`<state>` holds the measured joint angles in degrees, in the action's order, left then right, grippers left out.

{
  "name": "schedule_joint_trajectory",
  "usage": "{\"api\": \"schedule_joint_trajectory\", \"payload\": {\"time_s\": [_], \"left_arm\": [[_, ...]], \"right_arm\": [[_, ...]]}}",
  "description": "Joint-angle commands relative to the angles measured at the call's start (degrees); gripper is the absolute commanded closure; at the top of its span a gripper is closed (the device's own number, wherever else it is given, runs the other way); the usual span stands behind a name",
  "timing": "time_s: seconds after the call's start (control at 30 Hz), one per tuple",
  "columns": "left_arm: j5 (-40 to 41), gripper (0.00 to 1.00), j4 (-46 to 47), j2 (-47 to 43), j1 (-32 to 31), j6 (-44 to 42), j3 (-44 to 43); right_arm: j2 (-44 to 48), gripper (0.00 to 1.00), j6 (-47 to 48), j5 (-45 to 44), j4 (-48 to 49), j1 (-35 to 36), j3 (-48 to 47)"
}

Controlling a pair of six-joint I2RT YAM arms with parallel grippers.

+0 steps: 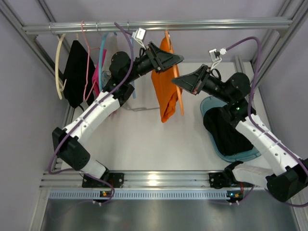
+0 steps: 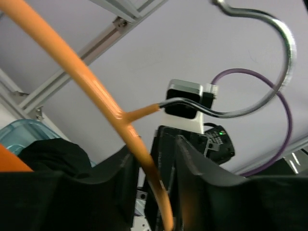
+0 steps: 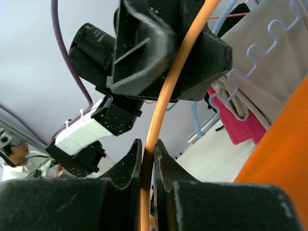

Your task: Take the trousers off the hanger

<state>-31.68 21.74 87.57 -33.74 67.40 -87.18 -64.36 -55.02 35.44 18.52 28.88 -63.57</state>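
At the far left the black trousers (image 1: 77,72) hang from the rail (image 1: 159,24), well apart from both arms. Next, the left gripper (image 1: 177,58) is raised to the hanger (image 2: 91,82). Its jaws are drawn narrow about the orange bar just below the neck, and in the left wrist view they look to be still closing on it. The orange trousers (image 1: 166,96) are draped over that hanger and hang in a long fold between the two arms, so nothing has come off yet. To their right, the right gripper (image 3: 148,151) has its jaws pinched tight on the hanger's other arm, with the bar running straight up between the fingers. Rightmost, a blue bin (image 1: 208,102) holds a heap of black cloth (image 1: 226,130) (perhaps another pair; I cannot tell).

The step in hand, as I read it, is passing the hanger from the right gripper to the left before stripping it. The cloth itself is in neither grip. The next move probably calls for one gripper to let go of the bar while the other keeps it level. The freed gripper would then drop to the hanging fold, pinch the cloth and draw it sideways off the open end. A pull straight down would likely only drag the hanger with it.
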Motion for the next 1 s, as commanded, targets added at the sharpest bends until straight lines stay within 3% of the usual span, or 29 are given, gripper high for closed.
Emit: {"api": "schedule_joint_trajectory", "payload": {"time_s": [0.0,0.17,0.27,0.3,0.33,0.4,0.5,0.67,0.97], "left_arm": [[0.13,0.64,5.77,-1.08,-0.45,0.02,0.16],[-0.22,1.00,5.42,-1.35,-0.28,0.98,0.87],[0.04,1.00,4.02,-1.52,0.51,1.95,0.61],[-0.05,1.00,3.32,-1.61,0.77,2.38,0.52],[-0.13,1.00,3.14,-1.70,1.39,2.82,0.60],[-0.57,1.00,2.96,-1.88,1.92,4.06,0.69],[-1.19,1.00,3.05,-1.96,2.53,5.90,0.52],[-2.94,1.00,2.79,-0.74,2.62,9.24,-0.80],[-6.19,1.00,4.10,0.76,2.45,12.32,-4.31]], "right_arm": [[2.66,1.00,8.00,-0.28,13.65,1.61,-0.33],[3.71,0.96,13.87,-1.16,10.14,1.53,1.69],[5.55,0.59,20.27,-1.51,4.35,1.18,2.48],[7.30,0.30,21.79,-1.86,2.94,0.65,3.53],[8.45,0.19,23.63,-2.30,-0.56,-0.40,4.24],[12.13,0.06,29.78,-4.84,-4.18,-1.20,6.51],[17.57,0.01,38.92,-7.39,-9.02,-1.90,11.42],[23.75,0.01,51.39,-11.71,-10.53,-1.81,19.96],[22.44,0.01,57.13,-15.92,2.30,-0.76,29.47]]}}
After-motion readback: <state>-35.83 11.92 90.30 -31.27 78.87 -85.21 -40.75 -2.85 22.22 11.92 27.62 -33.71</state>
